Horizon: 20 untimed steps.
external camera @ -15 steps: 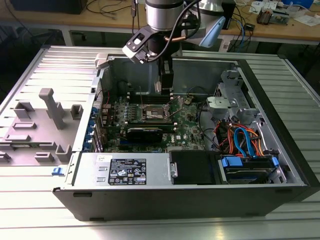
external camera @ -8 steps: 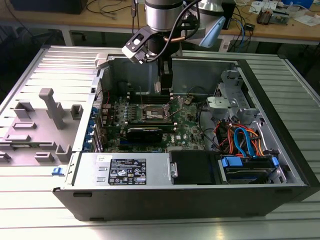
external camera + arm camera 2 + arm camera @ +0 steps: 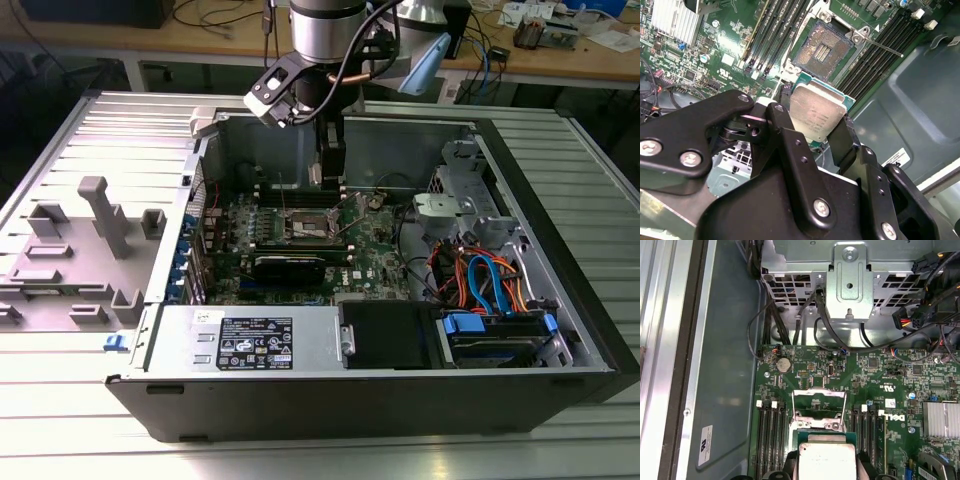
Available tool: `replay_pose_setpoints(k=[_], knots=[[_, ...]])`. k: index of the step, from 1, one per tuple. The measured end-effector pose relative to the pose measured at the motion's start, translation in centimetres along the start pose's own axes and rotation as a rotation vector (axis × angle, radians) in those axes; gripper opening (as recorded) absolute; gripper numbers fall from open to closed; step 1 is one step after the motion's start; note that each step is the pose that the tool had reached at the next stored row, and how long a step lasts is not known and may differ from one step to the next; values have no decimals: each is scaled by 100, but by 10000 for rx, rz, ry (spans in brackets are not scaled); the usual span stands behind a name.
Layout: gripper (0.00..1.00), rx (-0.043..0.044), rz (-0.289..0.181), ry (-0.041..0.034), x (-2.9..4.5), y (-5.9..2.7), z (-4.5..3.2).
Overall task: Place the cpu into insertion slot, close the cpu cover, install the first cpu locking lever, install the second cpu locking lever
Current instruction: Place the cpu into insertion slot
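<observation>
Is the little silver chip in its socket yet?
Out: the gripper holds the cpu clear of the insertion slot, whose centre lies bare.

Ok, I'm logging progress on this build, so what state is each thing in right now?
claw, shut on the cpu
cpu, held above the insertion slot, not seated
insertion slot, empty, contacts exposed
cpu cover, swung open
locking lever, unlatched, sticking out beside the slot
computer case, side open, motherboard exposed
</observation>
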<state>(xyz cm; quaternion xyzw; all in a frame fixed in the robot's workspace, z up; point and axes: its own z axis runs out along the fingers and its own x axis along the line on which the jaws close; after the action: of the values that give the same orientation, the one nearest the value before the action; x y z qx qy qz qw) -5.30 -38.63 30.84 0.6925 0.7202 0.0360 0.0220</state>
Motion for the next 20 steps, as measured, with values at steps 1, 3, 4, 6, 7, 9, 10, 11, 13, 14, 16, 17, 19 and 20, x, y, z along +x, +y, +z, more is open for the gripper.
replay_pose_setpoints(k=[1, 3, 4, 6, 7, 9, 10, 11, 13, 14, 16, 17, 19, 20], knots=[[55, 0, 0, -1, 0, 0, 0], [55, 10, 3, 5, 0, -1, 12], [55, 32, 3, 3, 0, -2, 24], [55, 65, 2, 3, 0, -6, 65], [55, 81, 3, 1, 11, -8, 105], [55, 87, 63, -2, 33, -11, 147], [55, 86, 160, -9, 38, -13, 174], [55, 84, 218, -12, 44, -17, 192], [55, 84, 259, -18, 51, -37, 231], [55, 84, 260, -18, 53, -48, 249], [55, 84, 258, -17, 54, -105, 296], [55, 84, 259, -17, 55, -118, 314], [55, 84, 258, -17, 55, -142, 353], [55, 83, 256, -16, 55, -155, 372]])
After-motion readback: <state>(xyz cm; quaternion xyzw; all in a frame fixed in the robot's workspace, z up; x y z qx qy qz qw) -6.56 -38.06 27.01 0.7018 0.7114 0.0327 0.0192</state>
